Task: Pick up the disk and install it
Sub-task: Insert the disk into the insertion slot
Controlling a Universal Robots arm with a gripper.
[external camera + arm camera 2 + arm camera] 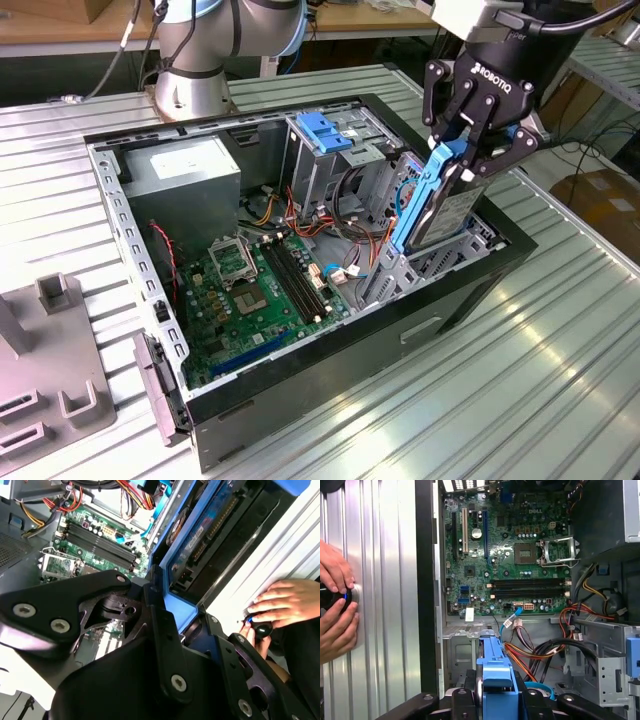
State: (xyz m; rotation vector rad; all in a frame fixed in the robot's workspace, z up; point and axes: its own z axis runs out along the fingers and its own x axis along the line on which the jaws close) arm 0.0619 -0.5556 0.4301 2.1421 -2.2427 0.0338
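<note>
Your pincer [462, 160] is shut tight on the disk [450, 215]. Its two fingers pinch the top of the blue frame [415, 200] that goes round the disk. The disk hangs down from the pincer. It is tilted, and its low end points into the open computer box [300, 400].

The job right now looks like fitting the disk into its slot [395, 275]. The slot is the grey holder right under the disk's low end. I cannot tell if the two are touching.

To do this part well, I think you should go slow and straight. Line the blue frame up with the sides of the slot, so the disk does not jam on one edge. Grip it firmly, because the disk hangs far below the fingers and could swing or slip.

Mind the wires [530, 650]. In the first wrist view the red, orange and black bunch lies just beside the blue frame, below the pincer. It could get caught under the disk. The green board [250, 290] lies lower in the box and well off to one side, so it looks safe.

Two hands [335, 605] rest on a small round knob [342, 596] on the tabletop [560, 380], outside the box and well apart from the pincer.
</note>
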